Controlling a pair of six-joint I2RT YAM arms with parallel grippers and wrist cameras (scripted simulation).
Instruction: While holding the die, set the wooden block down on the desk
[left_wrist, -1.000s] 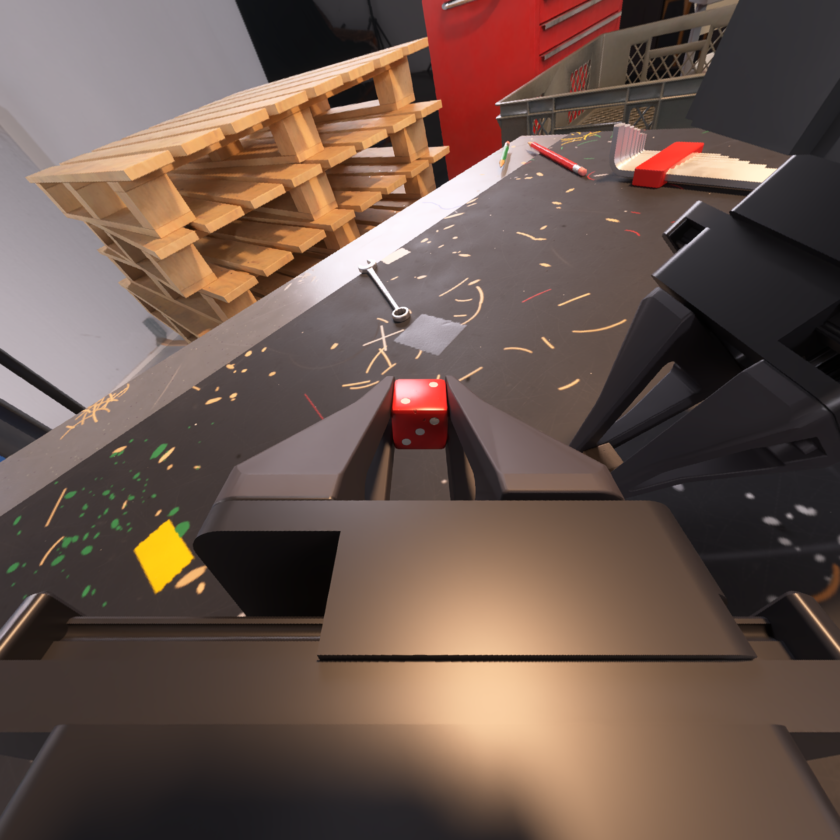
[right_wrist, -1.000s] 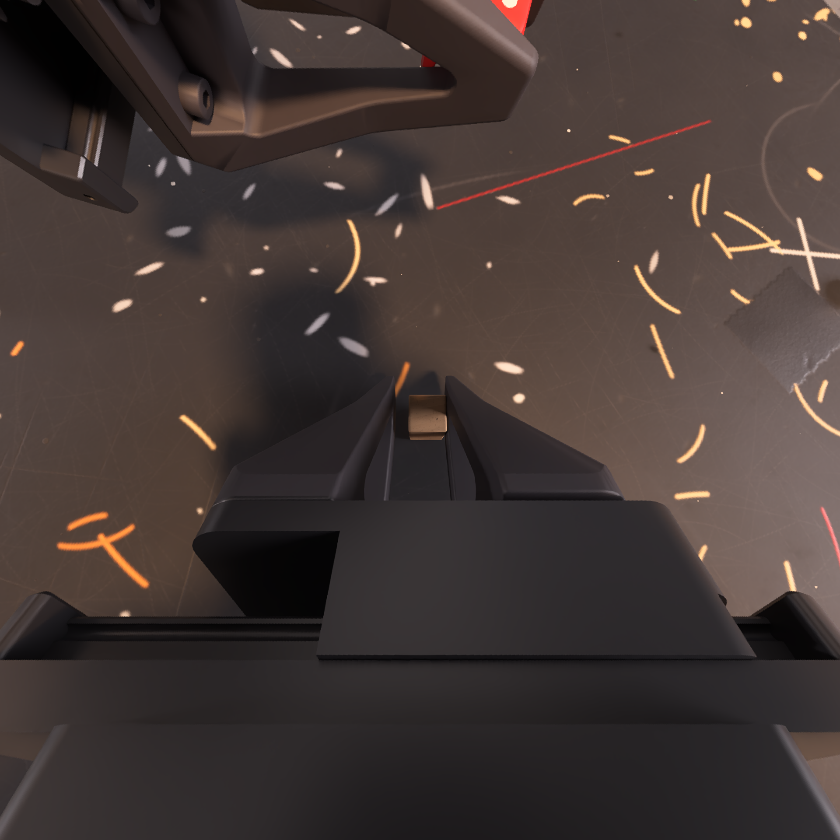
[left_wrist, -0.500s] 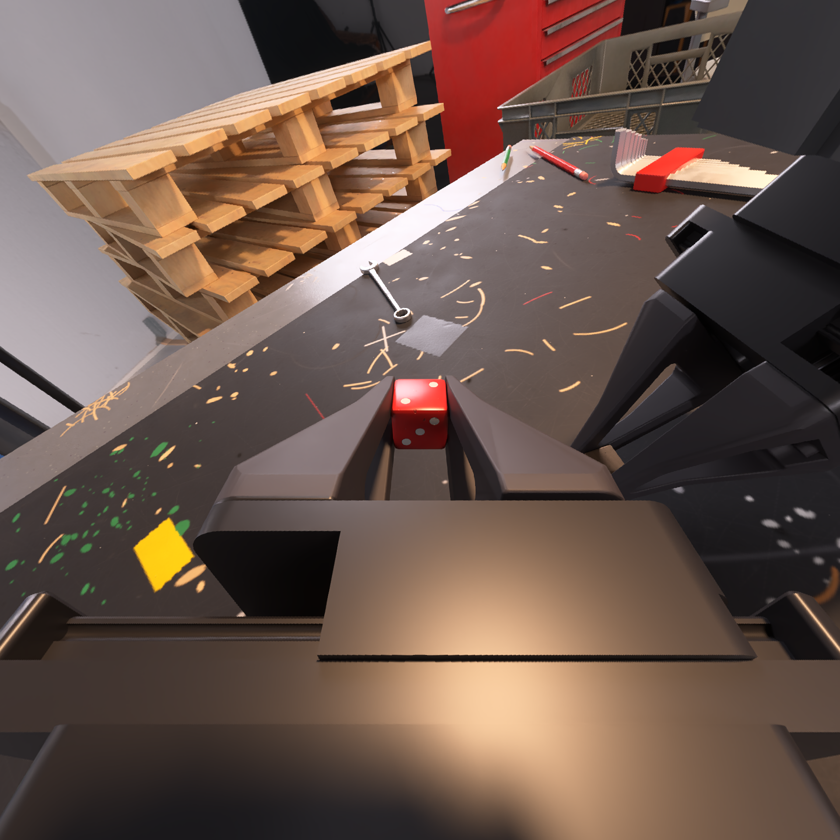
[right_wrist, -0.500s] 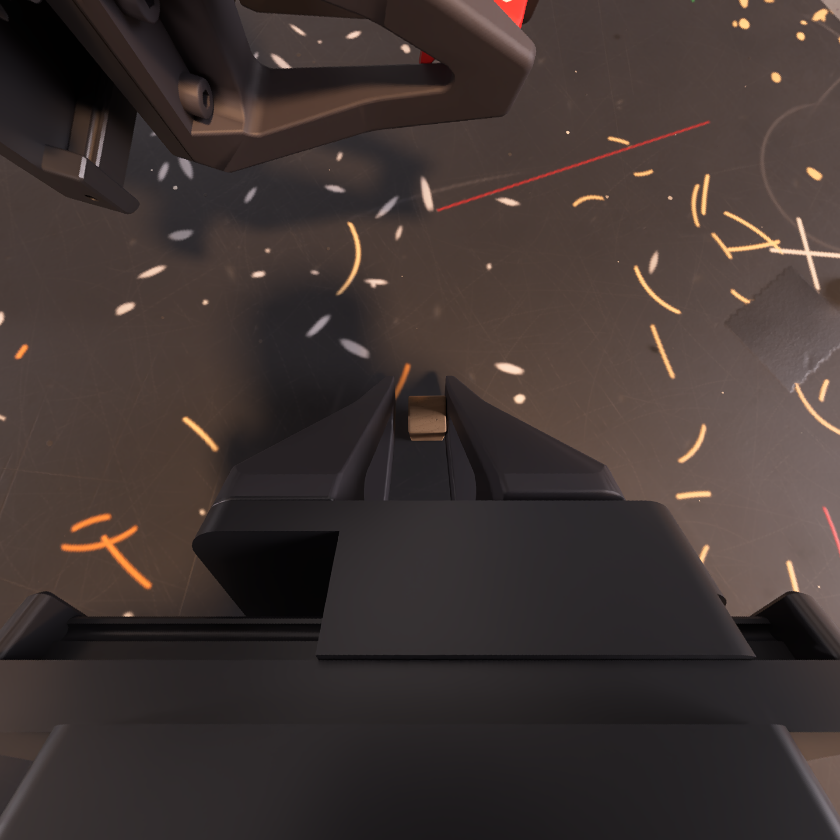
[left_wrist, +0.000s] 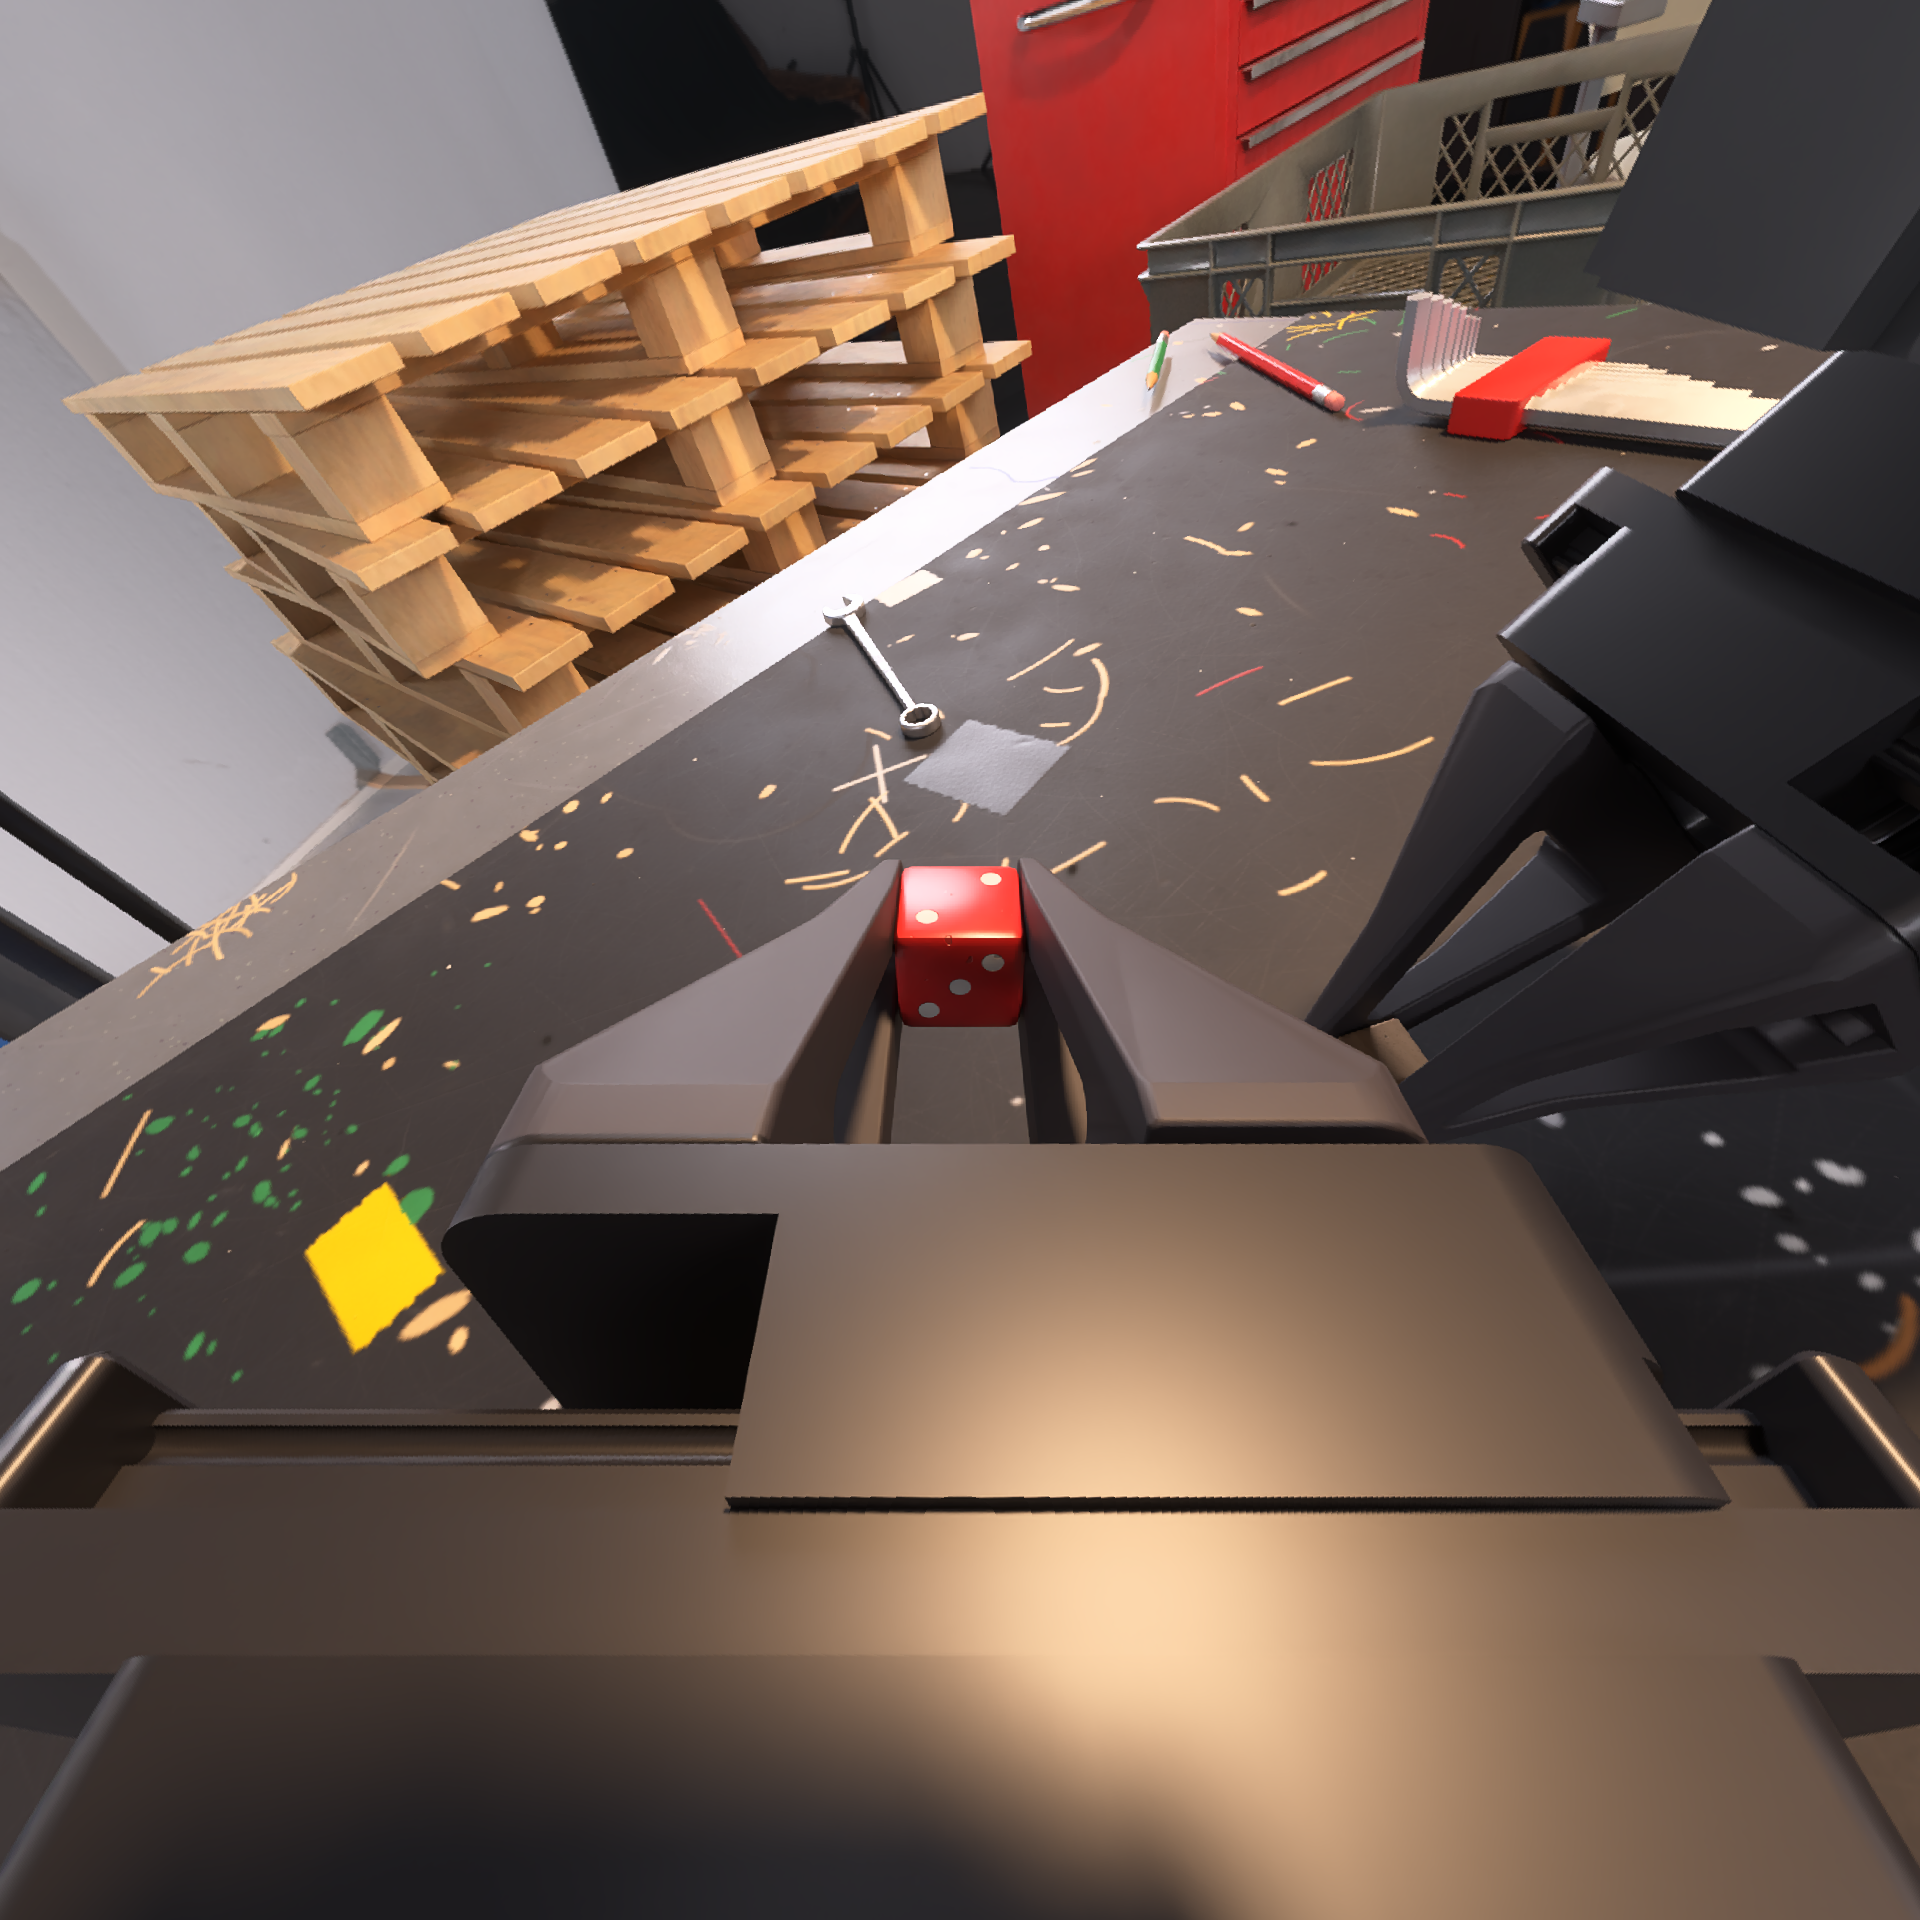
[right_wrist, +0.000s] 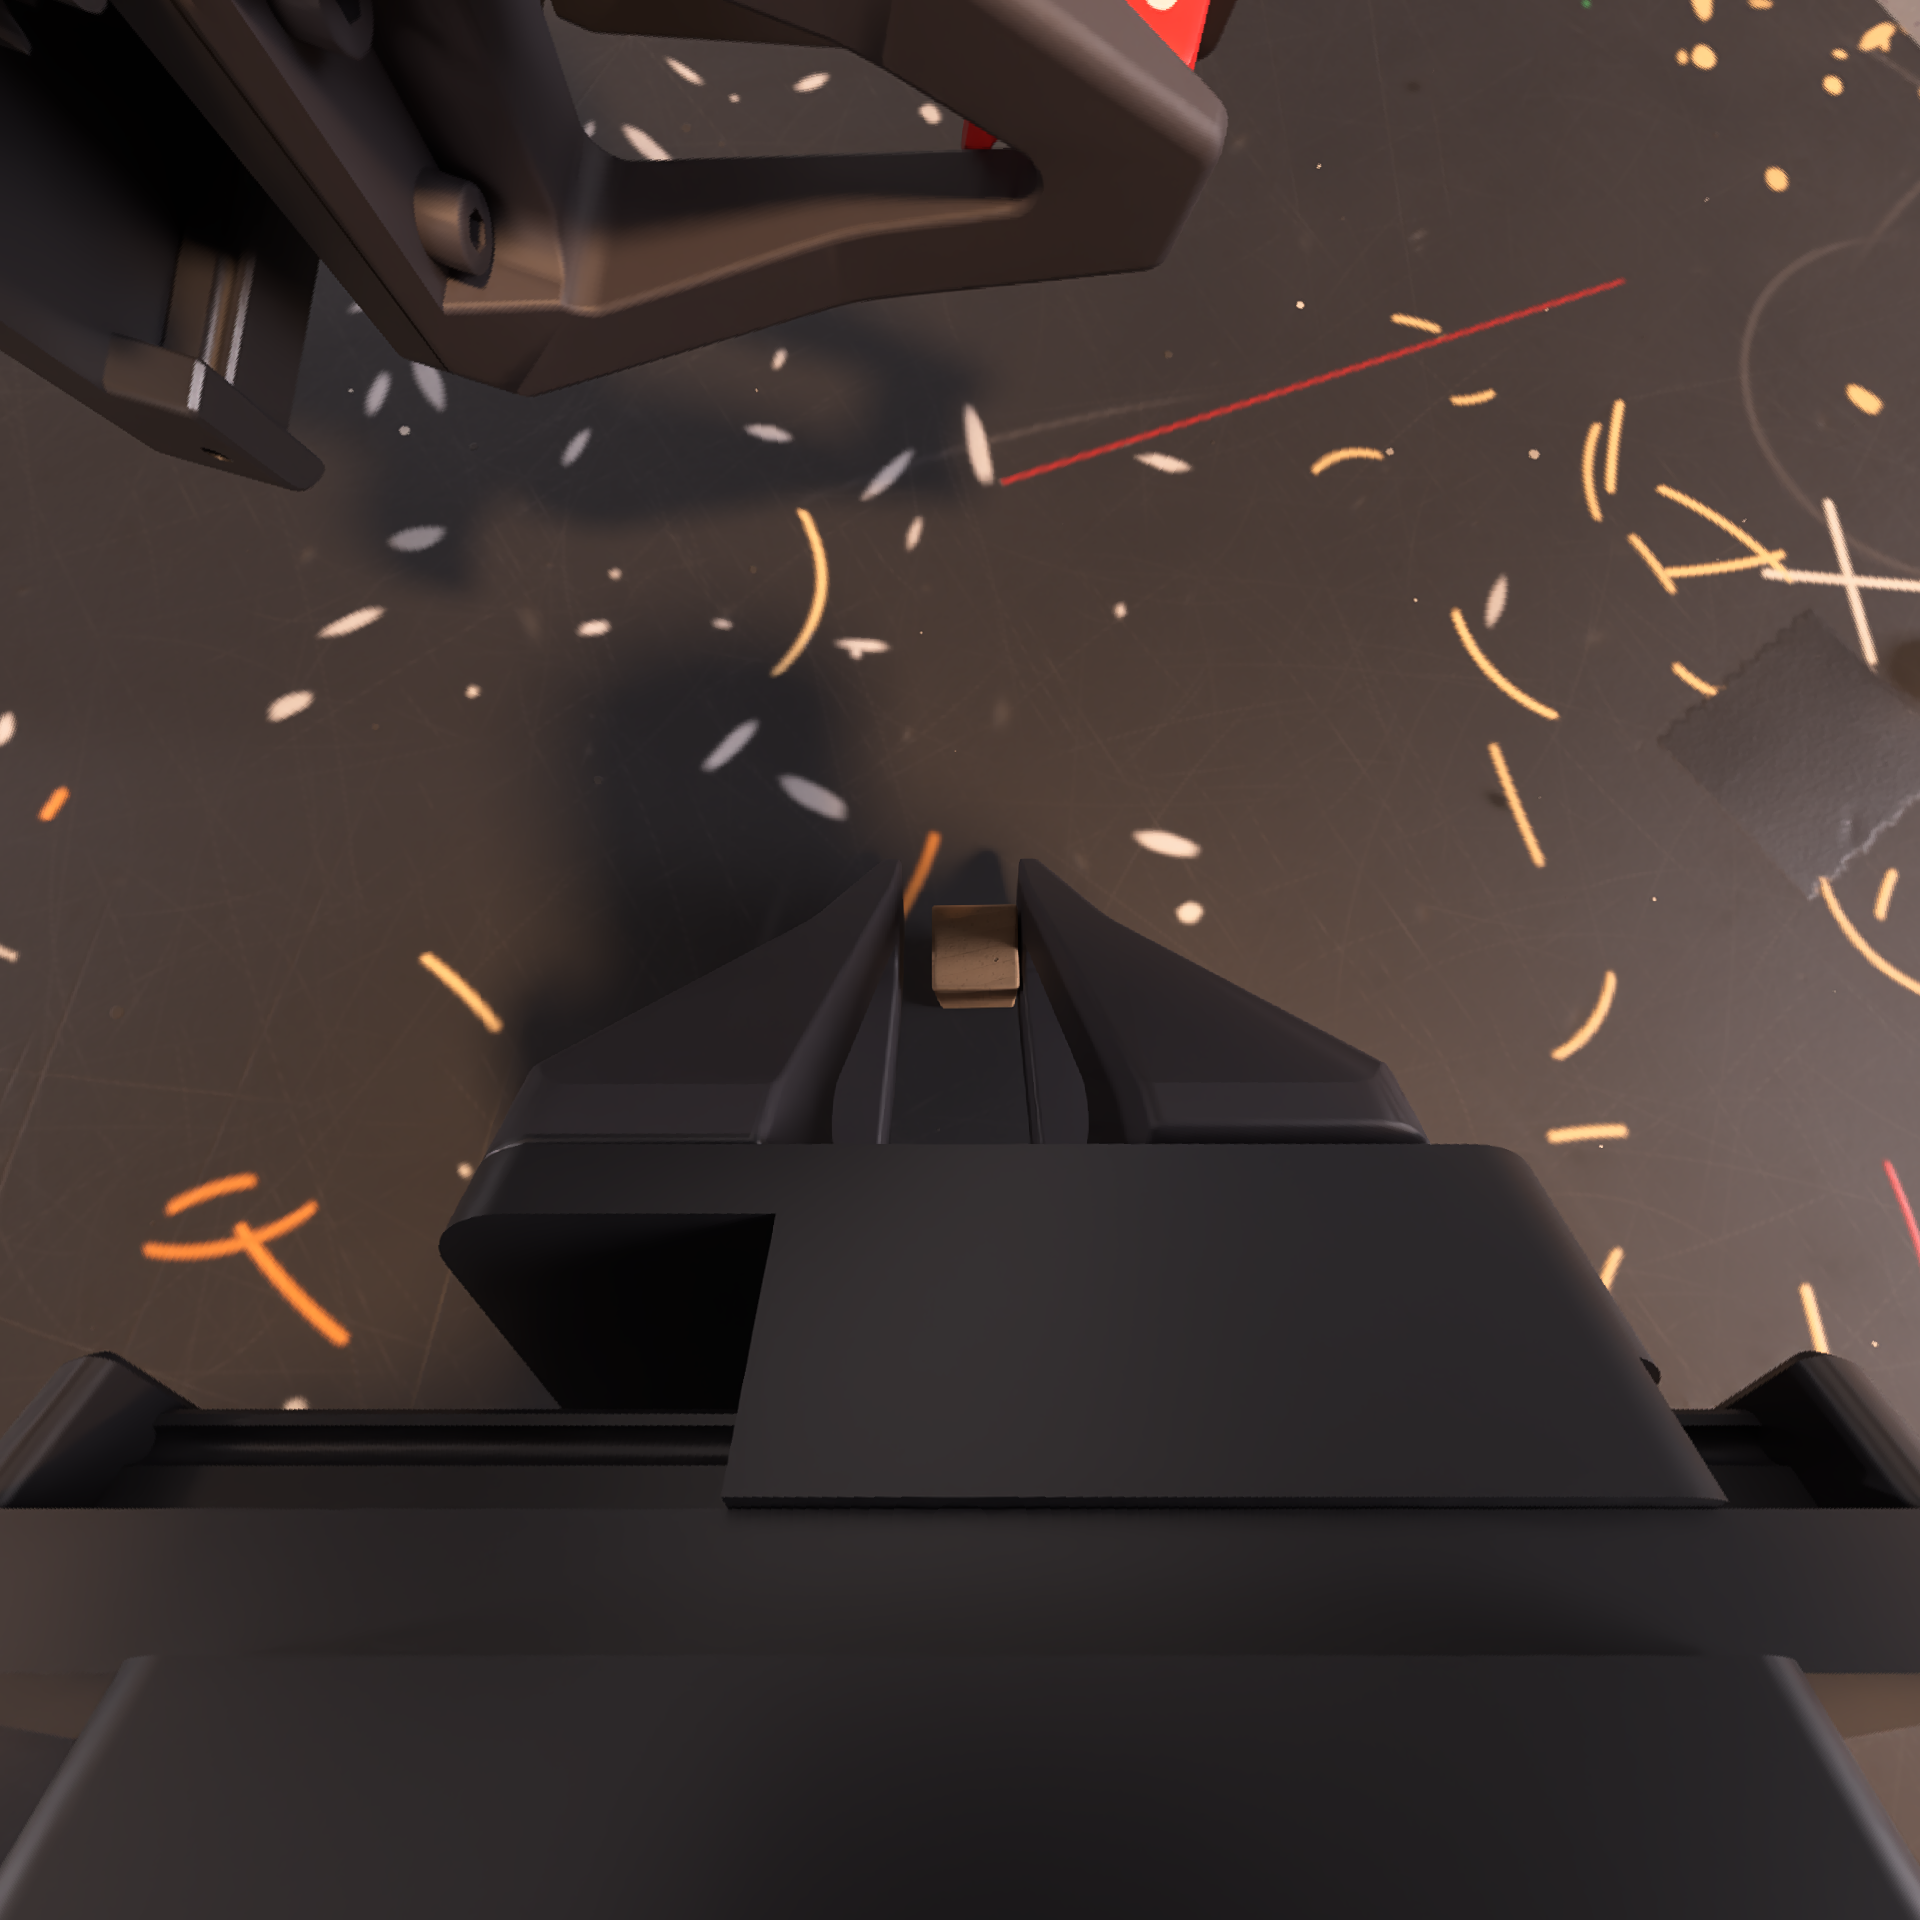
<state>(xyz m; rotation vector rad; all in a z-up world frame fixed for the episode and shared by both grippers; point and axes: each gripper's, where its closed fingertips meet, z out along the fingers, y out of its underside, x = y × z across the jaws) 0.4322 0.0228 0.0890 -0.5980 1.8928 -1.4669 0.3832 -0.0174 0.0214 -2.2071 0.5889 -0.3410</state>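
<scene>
Almost nothing has shifted in the last second: your left gripper (left_wrist: 958, 940) stays clamped on the die (left_wrist: 958, 943) while your right gripper (right_wrist: 961, 935) still stands open around the wooden block (right_wrist: 972, 954) on the desk (right_wrist: 1247, 644), so the set-down is done.

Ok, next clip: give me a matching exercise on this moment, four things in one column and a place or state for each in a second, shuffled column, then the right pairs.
Things
1. small red die with white pips
2. small tan wooden block
3. silver metal wrench
4. red pencil with eraser

Places or states
A. lying flat near the desk's left edge, by a grey tape patch
B. clamped between the left gripper's fingers
C. at the desk's far end, beside a red-handled tool
D. between the right gripper's open fingers, resting on the dark desk

Pairs: 1-B, 2-D, 3-A, 4-C
</scene>
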